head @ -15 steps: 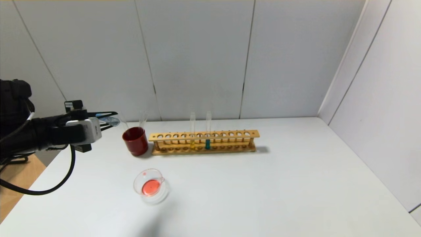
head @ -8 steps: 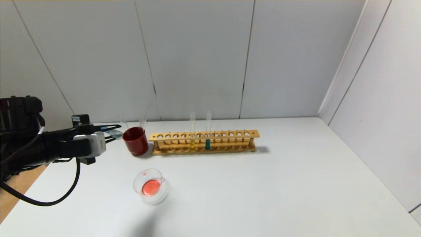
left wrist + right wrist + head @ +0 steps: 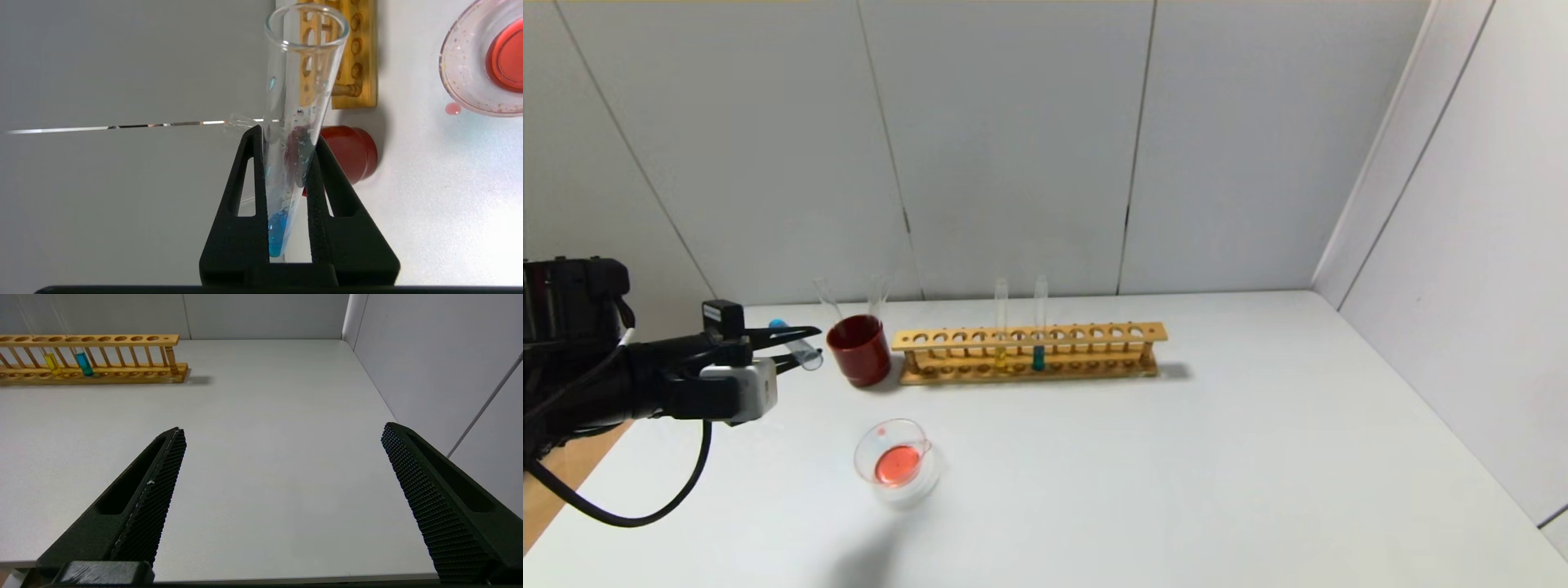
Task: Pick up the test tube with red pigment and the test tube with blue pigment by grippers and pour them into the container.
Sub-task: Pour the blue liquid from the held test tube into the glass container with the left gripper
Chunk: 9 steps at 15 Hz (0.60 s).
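Note:
My left gripper (image 3: pixel 807 343) is shut on the test tube with blue pigment (image 3: pixel 795 346), held in the air left of the dark red cup. The tube lies tilted, blue end up and back, open mouth lower. In the left wrist view the fingers (image 3: pixel 245 196) clamp the tube (image 3: pixel 300 81), and the blue liquid (image 3: pixel 277 233) sits at its closed end. The container (image 3: pixel 897 462), a clear glass dish, holds red liquid and stands nearer me than the gripper; it also shows in the left wrist view (image 3: pixel 461 69). No tube with red liquid shows. My right gripper (image 3: pixel 282 433) is open over bare table.
A dark red cup (image 3: pixel 859 349) holds two empty clear tubes (image 3: pixel 877 294). A wooden rack (image 3: pixel 1094 335) right of it holds a yellow tube (image 3: pixel 1001 358) and a teal tube (image 3: pixel 1039 357). A red drop (image 3: pixel 452 108) lies beside the dish. White walls stand behind and to the right.
My left gripper has come down and a little forward with the blue tube. The tube has turned so its mouth points lower. The dish and rack have not moved.

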Available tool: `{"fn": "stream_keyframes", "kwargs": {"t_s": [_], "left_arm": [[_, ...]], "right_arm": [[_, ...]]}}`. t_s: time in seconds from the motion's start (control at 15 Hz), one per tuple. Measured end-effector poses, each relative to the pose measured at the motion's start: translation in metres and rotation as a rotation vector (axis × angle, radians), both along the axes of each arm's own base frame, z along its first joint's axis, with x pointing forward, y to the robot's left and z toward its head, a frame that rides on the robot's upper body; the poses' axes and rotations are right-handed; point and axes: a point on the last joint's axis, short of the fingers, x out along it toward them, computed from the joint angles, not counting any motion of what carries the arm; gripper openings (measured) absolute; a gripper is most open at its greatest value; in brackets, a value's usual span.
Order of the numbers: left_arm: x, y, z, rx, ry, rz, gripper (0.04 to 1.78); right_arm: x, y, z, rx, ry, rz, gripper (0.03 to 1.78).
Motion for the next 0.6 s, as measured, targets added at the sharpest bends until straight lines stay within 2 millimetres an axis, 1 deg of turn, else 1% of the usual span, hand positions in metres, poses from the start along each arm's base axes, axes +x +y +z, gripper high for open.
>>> {"fn": "stream_keyframes", "kwargs": {"t_s": [0.6], "left_arm": [[0.012, 0.003, -0.023, 0.089, 0.018, -0.014, 0.31]], "right_arm": [[0.0, 0.0, 0.0, 0.0, 0.0, 0.0, 1.75]]}}
